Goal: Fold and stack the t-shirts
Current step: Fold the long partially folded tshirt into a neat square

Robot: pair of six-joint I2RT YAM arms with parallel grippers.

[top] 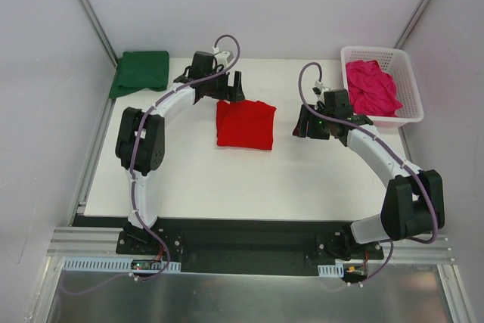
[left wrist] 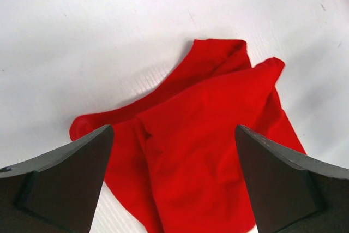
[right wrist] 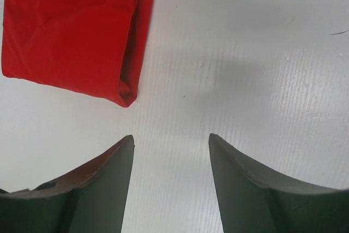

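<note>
The left gripper hangs over the far edge of the red t-shirt with its jaws spread wide and nothing held. In the left wrist view its two dark fingers frame the cloth below without closing on it. The right gripper sits just off the shirt's right side, jaws apart and empty. Its wrist view shows bare white table between the fingers, with the shirt's near corner just beyond the left fingertip.

The red t-shirt lies folded into a rough square near the middle of the table, between the two grippers. Seen from the left wrist its layers are uneven — one flap lies across another, and a rounded edge sticks out to the side.

The dark green t-shirt lies folded at the far left corner, well apart from the red one. The magenta-pink t-shirt is bunched up, unfolded, inside the white lattice basket at the far right corner.
</note>
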